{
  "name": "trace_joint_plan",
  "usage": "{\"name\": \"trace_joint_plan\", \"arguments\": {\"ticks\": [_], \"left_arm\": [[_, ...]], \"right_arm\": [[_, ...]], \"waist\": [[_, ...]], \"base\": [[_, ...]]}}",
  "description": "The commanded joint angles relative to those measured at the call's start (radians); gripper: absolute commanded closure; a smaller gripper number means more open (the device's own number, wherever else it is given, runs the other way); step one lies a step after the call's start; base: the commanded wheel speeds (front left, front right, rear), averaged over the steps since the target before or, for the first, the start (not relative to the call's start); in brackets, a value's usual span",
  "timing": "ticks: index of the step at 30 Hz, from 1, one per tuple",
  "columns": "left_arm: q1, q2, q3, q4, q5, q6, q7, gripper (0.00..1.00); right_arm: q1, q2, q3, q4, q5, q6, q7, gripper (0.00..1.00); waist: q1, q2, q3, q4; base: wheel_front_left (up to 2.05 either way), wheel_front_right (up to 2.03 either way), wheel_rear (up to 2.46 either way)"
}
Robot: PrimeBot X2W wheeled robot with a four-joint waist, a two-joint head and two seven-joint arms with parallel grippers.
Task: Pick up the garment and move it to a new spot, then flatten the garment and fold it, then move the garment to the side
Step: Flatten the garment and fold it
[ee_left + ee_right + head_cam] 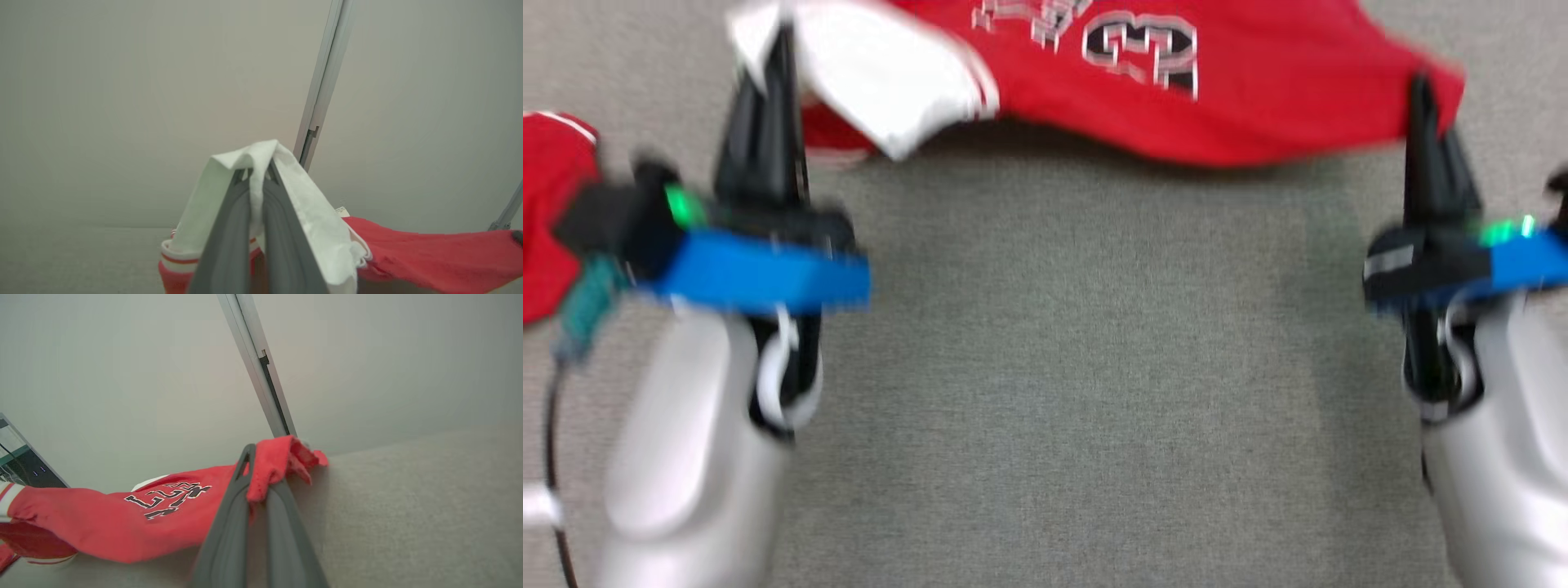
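Though the head view is blurred, it shows a red jersey [1176, 114] stretched across the top of the frame between the two tools, with its lower edge sagging in a shallow curve and a shadow under it on the grey fabric-covered table [1078, 392]. The left tool [783, 37] stands at the upper left with its fingers pressed together, pinching the white sleeve [882, 82] of the jersey, which folds down to the right of the fingers. The right tool [1421, 86] stands at the upper right, likewise closed, with its tips nipping the red edge at the far right end of the cloth. Black and white lettering [1143, 49] shows on the jersey's chest at the top centre, partly cut off by the frame.

Seen from the left wrist, white cloth drapes over both fingertips [239, 179] and runs down between them, so the grip is tight on the sleeve. A striped cuff [179, 257] sits at the lower left, and the red body trails off to the lower right.

Seen from the right wrist, a bunched red hem [282, 457] is clamped between the two fingers at centre frame. The rest of the jersey hangs away to the left and reaches the table at the lower left. A metal post [257, 375] rises against the pale wall [122, 375] behind.

A second red garment [551, 204] lies on the table at the left edge of the head view, apart from the held jersey.
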Motion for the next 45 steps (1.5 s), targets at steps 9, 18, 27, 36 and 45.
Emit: {"name": "trace_joint_plan", "arguments": {"ticks": [9,18,27,36,45], "left_arm": [[0.414,-0.053,0.016,-0.123,0.019,0.014,-0.003,1.00],[0.714,-0.076,0.021,-0.204,0.030,0.041,-0.003,1.00],[0.844,-0.074,0.005,-0.271,0.052,0.045,-0.003,1.00],[0.724,-0.061,-0.015,-0.234,0.071,0.016,0.009,1.00],[0.545,-0.032,-0.018,-0.136,0.087,-0.019,0.011,1.00]], "right_arm": [[0.368,0.004,-0.051,-0.064,0.023,0.001,0.017,1.00],[0.650,0.051,-0.109,-0.189,-0.034,0.001,0.094,1.00],[0.839,0.093,-0.168,-0.367,-0.088,0.001,0.208,1.00],[0.768,0.111,-0.181,-0.386,-0.104,0.001,0.281,1.00],[0.652,0.115,-0.181,-0.360,-0.076,0.001,0.356,1.00]], "waist": [[0.0004,0.0000,-0.143,0.004],[0.0004,0.0000,-0.245,0.013],[0.0004,0.0000,-0.273,0.019],[0.0004,0.0000,-0.262,0.000],[0.0004,0.0000,-0.214,-0.025]], "base": [[0.00,0.00,0.00],[0.00,0.00,0.00],[0.00,0.00,0.00],[0.00,0.00,0.00],[0.00,0.00,0.00]]}}
